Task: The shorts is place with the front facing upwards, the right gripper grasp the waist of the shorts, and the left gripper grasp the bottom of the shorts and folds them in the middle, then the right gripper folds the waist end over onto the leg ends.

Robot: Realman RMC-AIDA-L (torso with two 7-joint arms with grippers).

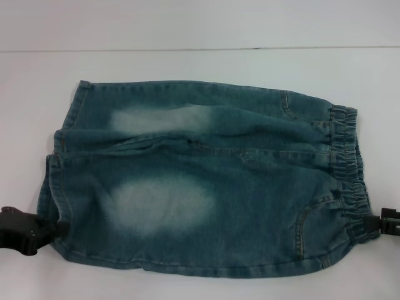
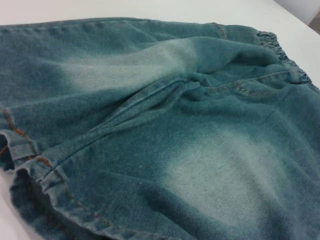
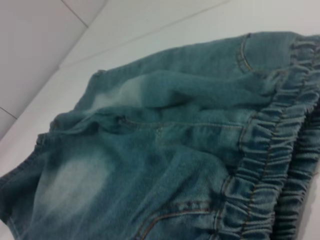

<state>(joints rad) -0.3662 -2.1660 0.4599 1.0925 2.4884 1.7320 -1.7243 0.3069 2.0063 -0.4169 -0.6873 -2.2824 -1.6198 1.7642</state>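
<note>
Blue denim shorts [image 1: 200, 181] lie flat on the white table [image 1: 187, 62], front up, with faded patches on both legs. The elastic waistband [image 1: 347, 169] is at the right and the leg hems [image 1: 56, 175] at the left. My left gripper [image 1: 55, 229] sits at table level against the near leg hem. My right gripper [image 1: 377, 226] is at the near end of the waistband. The left wrist view looks along the shorts [image 2: 175, 125] from the hem [image 2: 30, 170]. The right wrist view looks along the shorts [image 3: 150, 165] from the waistband [image 3: 270, 165].
White table surface surrounds the shorts on all sides, and the table's far edge [image 1: 200, 49] runs along the back. The cloth is creased along the crotch seam [image 1: 187, 145] between the two legs.
</note>
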